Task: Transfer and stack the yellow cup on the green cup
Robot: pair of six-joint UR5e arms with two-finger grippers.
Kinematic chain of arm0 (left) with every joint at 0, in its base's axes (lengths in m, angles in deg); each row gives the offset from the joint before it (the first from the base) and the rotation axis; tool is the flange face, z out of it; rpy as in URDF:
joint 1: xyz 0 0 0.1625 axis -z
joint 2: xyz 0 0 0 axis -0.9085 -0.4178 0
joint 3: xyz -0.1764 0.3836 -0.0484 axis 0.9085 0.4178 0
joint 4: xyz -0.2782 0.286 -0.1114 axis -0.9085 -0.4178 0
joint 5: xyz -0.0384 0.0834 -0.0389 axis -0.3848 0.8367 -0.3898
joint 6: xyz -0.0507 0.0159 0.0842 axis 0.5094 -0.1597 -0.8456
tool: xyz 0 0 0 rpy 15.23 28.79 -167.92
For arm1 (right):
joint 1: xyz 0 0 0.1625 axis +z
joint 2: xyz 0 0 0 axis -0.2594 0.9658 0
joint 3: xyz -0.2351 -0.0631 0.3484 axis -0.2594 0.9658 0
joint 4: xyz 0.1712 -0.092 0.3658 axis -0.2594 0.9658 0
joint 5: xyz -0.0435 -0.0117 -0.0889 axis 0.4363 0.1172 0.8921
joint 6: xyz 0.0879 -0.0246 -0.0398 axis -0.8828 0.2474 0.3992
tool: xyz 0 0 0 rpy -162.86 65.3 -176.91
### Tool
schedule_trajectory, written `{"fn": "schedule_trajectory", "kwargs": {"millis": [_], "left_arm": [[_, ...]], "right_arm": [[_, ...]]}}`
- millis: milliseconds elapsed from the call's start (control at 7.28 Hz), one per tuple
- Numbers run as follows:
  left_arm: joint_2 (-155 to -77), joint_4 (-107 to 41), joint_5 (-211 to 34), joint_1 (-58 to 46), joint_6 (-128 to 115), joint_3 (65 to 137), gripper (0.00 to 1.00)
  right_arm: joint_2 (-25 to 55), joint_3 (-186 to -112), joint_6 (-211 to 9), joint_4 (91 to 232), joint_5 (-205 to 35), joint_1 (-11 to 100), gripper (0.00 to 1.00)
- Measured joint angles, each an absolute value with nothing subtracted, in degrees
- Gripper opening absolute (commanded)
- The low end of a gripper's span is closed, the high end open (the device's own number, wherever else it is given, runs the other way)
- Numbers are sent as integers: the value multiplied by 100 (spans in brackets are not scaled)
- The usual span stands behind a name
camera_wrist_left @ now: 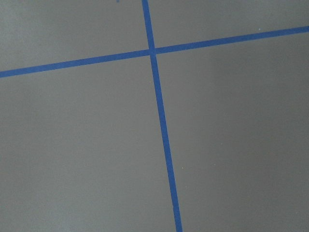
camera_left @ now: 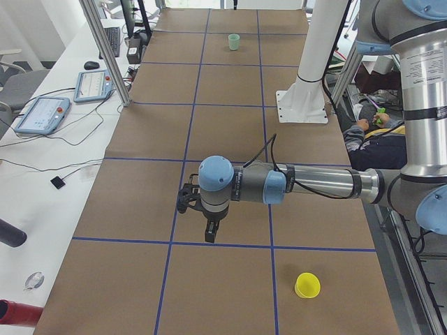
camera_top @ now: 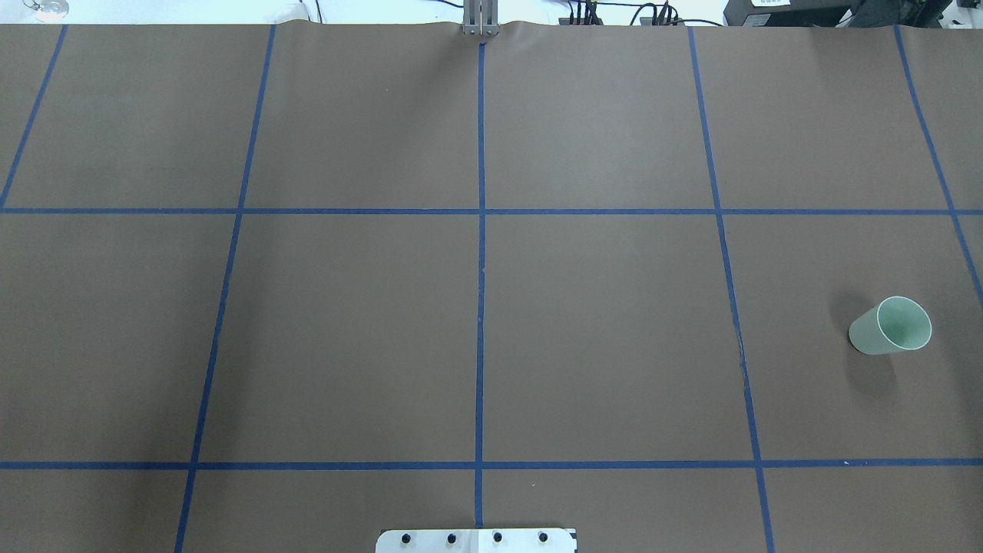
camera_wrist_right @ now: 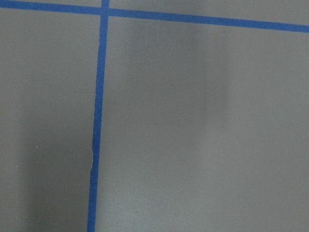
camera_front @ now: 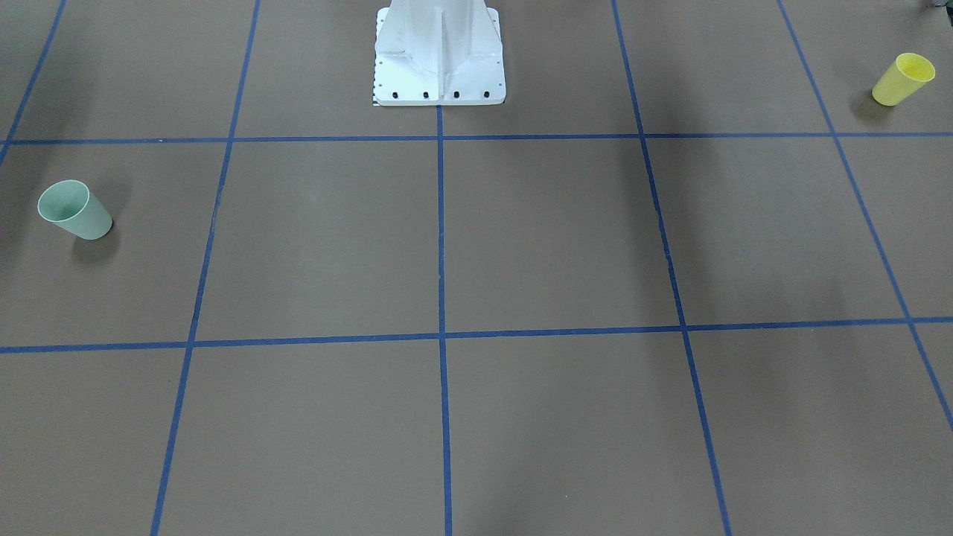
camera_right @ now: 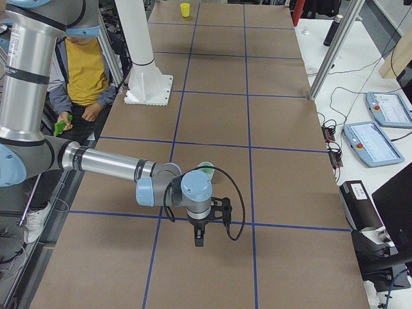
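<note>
Yellow cup (camera_front: 902, 79) stands upright, mouth up, at the left end of the table (camera_front: 521, 246), near my base. Green cup (camera_front: 74, 211) stands likewise at the right end, well apart; presumably why a handover is needed. My left claw (camera_left: 209, 234) and right claw (camera_right: 199, 238) hang out past them, toward the table's two ends. Open or closed, I cannot tell.

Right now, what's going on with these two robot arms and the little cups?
Nothing is being handled yet. The yellow cup stands upright on the table at the robot's left end. The green cup stands upright at its right end, far away from it. The left gripper and the right gripper hang above the bare brown surface, neither touching a cup. I cannot tell whether they are open.
</note>
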State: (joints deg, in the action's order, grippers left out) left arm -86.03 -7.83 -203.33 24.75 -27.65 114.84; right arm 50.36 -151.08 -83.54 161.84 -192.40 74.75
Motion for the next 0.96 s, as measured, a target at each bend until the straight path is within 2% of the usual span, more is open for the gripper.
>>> {"fn": "schedule_trajectory", "kwargs": {"millis": [412, 962], "left_arm": [[-8960, -977, -20348, 2481, -2762, 11461, 100], [-9002, -1332, -20867, 2501, -2525, 11592, 100]], "right_arm": [[5000, -14889, -8361, 16168, -19400, 7482, 100], [5031, -14783, -8361, 16168, -19472, 7485, 100]]}}
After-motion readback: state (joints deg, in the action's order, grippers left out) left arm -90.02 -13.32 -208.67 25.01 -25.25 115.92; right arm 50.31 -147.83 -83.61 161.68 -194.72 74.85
